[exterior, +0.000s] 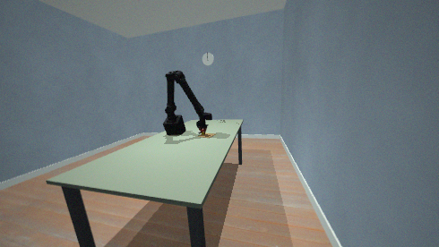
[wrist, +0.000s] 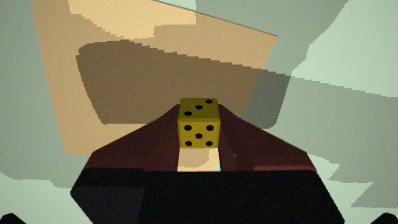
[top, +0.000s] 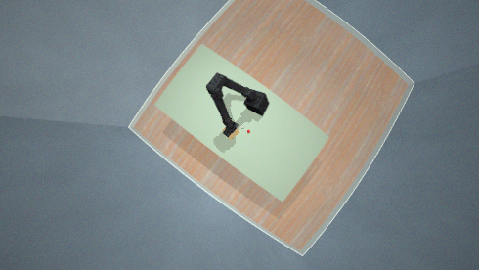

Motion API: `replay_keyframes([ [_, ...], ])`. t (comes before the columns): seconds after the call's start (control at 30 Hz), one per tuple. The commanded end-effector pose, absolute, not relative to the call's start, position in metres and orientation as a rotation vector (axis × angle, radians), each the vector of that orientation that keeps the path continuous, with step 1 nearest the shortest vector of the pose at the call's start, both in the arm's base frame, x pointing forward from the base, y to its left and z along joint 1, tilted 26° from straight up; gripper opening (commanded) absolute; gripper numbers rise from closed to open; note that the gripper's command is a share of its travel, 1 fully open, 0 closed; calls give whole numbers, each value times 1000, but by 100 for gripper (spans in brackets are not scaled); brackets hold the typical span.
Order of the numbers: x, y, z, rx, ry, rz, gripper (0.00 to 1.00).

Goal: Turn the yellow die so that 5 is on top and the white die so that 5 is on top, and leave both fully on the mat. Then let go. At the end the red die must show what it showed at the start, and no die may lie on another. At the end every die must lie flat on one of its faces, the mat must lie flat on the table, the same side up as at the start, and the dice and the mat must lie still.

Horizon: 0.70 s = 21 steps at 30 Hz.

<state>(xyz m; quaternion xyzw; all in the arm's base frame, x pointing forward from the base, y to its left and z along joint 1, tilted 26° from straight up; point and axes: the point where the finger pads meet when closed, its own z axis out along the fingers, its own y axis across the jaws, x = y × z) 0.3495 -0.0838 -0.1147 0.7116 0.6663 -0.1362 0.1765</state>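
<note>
Top view: blk arm (top: 221, 108) (exterior: 170, 91) has its base (top: 257, 104) (exterior: 174, 126) by one long edge of the worktop (top: 283, 161) (exterior: 148, 166) (wrist: 360, 50), approx midway btwn the short edges. Gripper (top: 231, 131) (exterior: 202, 131) (wrist: 198, 111) is over the tan mat (top: 237, 133) (exterior: 210, 135) (wrist: 55, 100), nearer the opp. long edge, well in from all 4 corners. Wrist cam: pincer clamped on yellow die (exterior: 202, 132) (wrist: 199, 124), one finger per side; 5 on the face twd cam, 3 on the adj. face above it in view. Can't tell which is truly up, or if die touches mat. Red die (top: 248, 131) is a small dot off the mat, just beside it, twd the right-hand corner in top view. White specks (top: 242, 127) btwn it & gripper, too small to ID; no. on red n/a, too small.
</note>
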Motion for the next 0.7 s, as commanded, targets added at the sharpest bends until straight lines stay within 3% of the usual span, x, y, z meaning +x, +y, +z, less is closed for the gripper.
replay_keyframes([
  [0.0, 364, -82, -111, 1994, 1882, -349, 19],
  [0.67, 363, -82, -114, 1994, 1892, -362, 19],
])
